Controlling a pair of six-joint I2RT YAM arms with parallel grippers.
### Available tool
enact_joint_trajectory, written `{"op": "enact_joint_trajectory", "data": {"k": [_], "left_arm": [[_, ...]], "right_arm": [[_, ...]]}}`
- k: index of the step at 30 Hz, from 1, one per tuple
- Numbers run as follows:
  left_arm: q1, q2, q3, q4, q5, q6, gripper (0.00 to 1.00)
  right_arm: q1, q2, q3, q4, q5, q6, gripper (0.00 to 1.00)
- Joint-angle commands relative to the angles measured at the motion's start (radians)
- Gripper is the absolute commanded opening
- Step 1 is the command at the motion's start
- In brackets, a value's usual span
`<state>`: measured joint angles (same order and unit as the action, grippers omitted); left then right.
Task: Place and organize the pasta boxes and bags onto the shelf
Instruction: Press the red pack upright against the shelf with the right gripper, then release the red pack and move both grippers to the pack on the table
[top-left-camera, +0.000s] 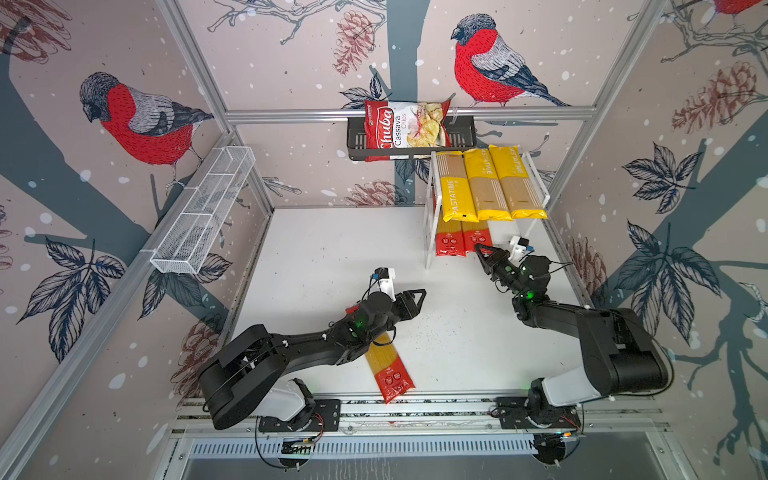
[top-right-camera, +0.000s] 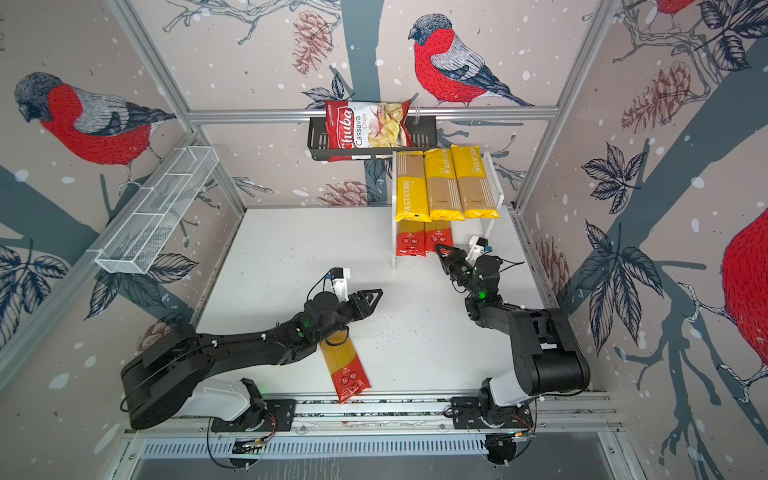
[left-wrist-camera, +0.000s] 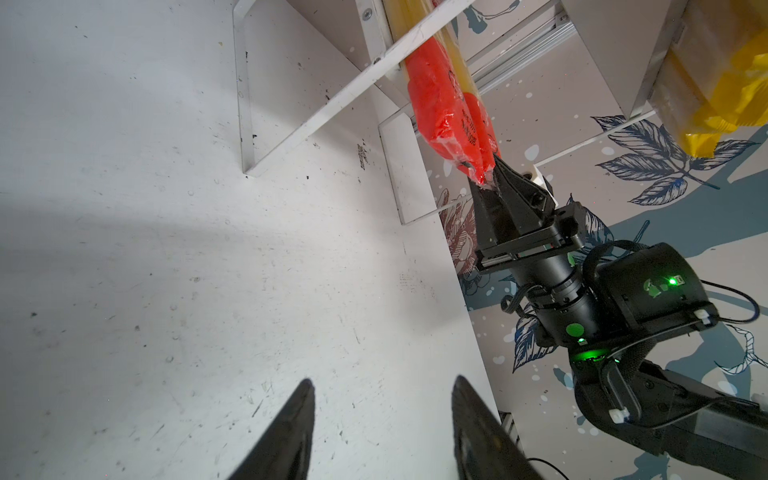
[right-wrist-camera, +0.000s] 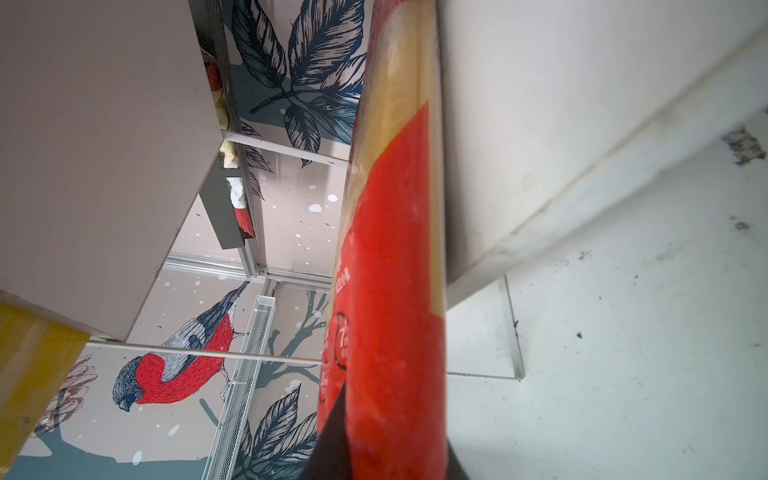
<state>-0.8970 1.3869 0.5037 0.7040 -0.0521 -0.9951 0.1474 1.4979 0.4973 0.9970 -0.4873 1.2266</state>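
Three yellow-and-tan PASTATIME packs (top-left-camera: 486, 187) (top-right-camera: 442, 187) lie side by side on the top board of the white shelf (top-left-camera: 428, 216) (top-right-camera: 394, 232). Two red spaghetti packs sit on its lower board, one to the left (top-left-camera: 446, 241) and one beside it (top-left-camera: 477, 237) (right-wrist-camera: 386, 257). My right gripper (top-left-camera: 480, 249) (top-right-camera: 441, 249) (right-wrist-camera: 395, 428) is shut on the near end of that second pack (left-wrist-camera: 440, 104). Another red pack (top-left-camera: 390, 370) (top-right-camera: 347, 370) lies on the table, partly under my left arm. My left gripper (top-left-camera: 417, 297) (top-right-camera: 374, 297) (left-wrist-camera: 382, 380) hangs open and empty over the table.
A Chuba Cassava Chips bag (top-left-camera: 405, 129) sits in the black wall basket (top-left-camera: 461, 137) just behind the shelf. A long white wire-mesh basket (top-left-camera: 203, 212) hangs on the left wall. The white table (top-left-camera: 332, 249) is walled on three sides.
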Motion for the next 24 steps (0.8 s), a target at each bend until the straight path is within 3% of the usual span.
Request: {"op": "enact_joint_trajectory", "data": {"k": [1, 11, 18, 24], "left_arm": [[0.001, -0.006, -0.002, 0.018, -0.002, 0.009, 0.53], [0.000, -0.026, 0.008, -0.030, -0.016, 0.042, 0.53], [0.001, -0.136, 0.003, -0.228, -0.071, 0.120, 0.54], [0.000, -0.305, 0.000, -0.538, -0.214, 0.181, 0.55]], "right_arm": [[-0.003, -0.011, 0.001, -0.007, -0.025, -0.009, 0.30], [-0.003, -0.082, -0.054, -0.027, -0.023, -0.001, 0.47], [0.016, -0.219, -0.135, -0.131, -0.005, -0.030, 0.51], [0.093, -0.389, -0.196, -0.327, 0.044, -0.101, 0.51]]}}
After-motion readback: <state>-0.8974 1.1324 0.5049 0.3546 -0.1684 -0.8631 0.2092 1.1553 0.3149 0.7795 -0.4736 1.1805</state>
